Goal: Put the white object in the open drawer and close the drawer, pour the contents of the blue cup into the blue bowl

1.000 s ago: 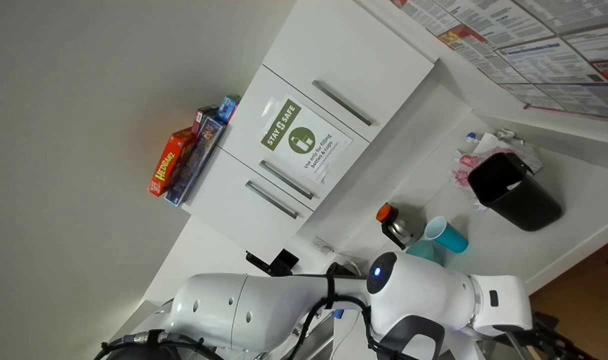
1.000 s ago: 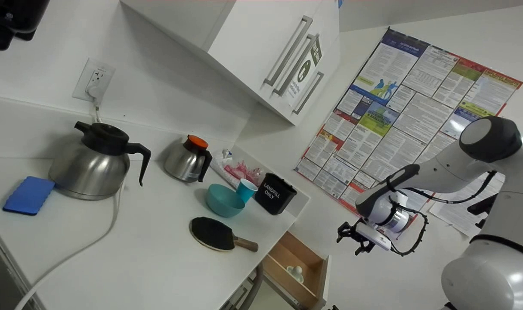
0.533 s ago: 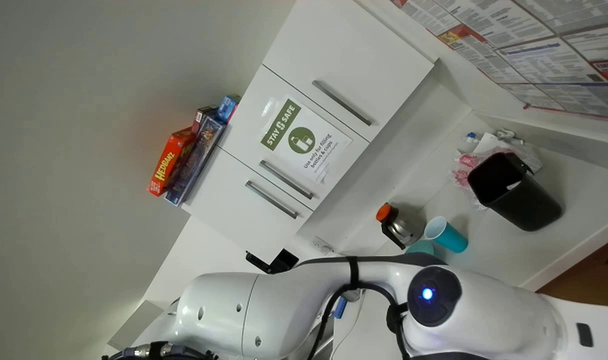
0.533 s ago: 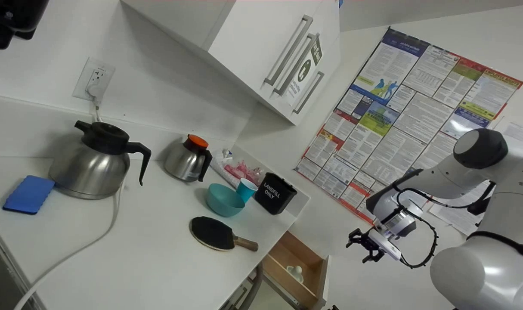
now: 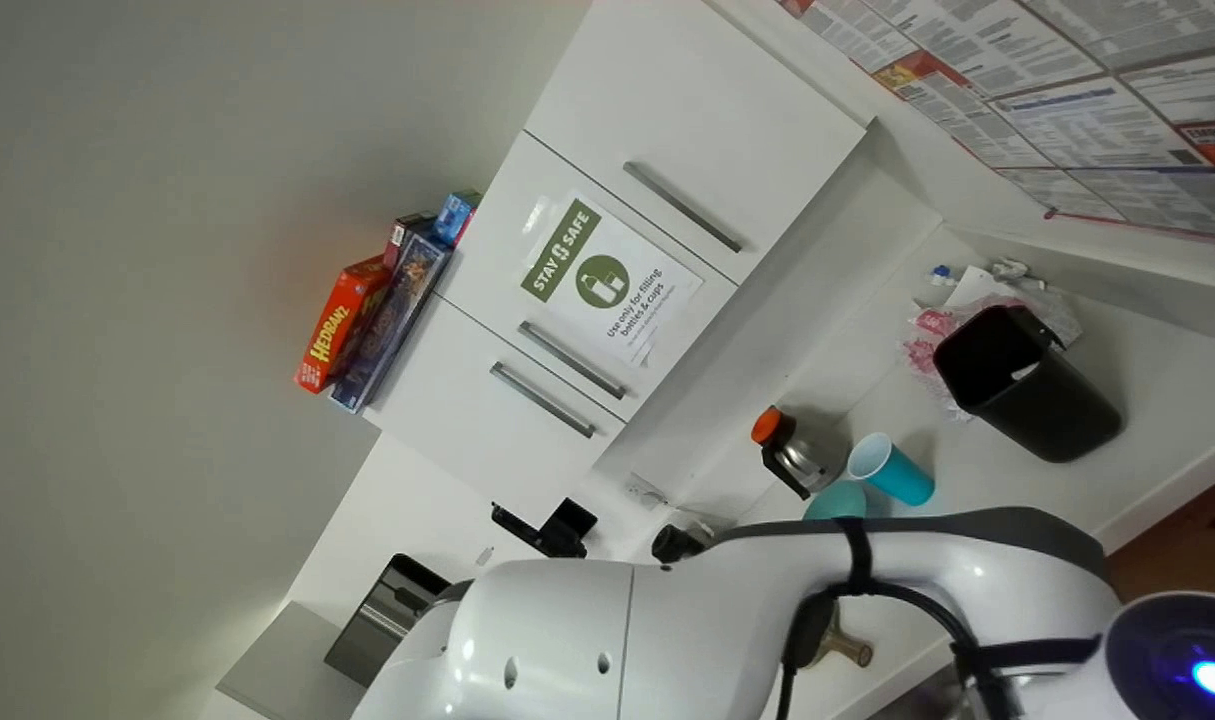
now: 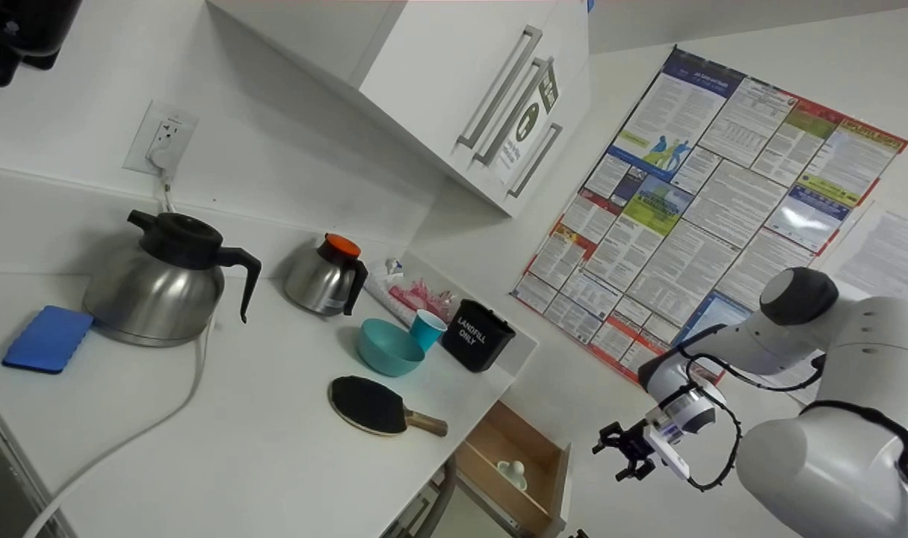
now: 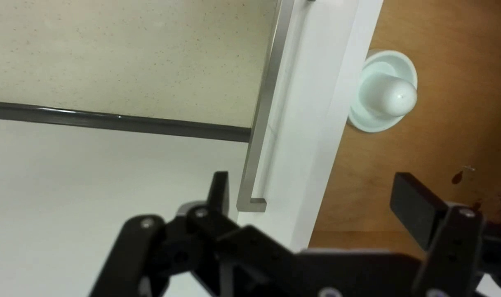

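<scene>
a gripper (image 6: 609,461), fingers (image 7: 417,210) spread wide with nothing between them, hangs clear of an open drawer (image 6: 541,463), which in an exterior view sits between eight and nine o'clock from it. the white object (image 7: 382,95) rests inside, at one o'clock from the finger gap in the wrist view. closing the drawer looks like the step in hand; the next move likely calls for bringing the fingers outside its front, near the metal pull (image 7: 264,103), and pushing inward. the pour appears not yet begun: in both exterior views the blue cup (image 6: 429,335) stands at two o'clock from the blue bowl (image 6: 391,362), contents unseen. the wrist view gives the drawer's wooden floor but neither cup nor bowl. in an exterior view a black paddle (image 6: 370,406) lies whole on the counter (image 6: 259,448); in an exterior view the arm (image 5: 747,640) covers most of it and part of the bowl.
</scene>
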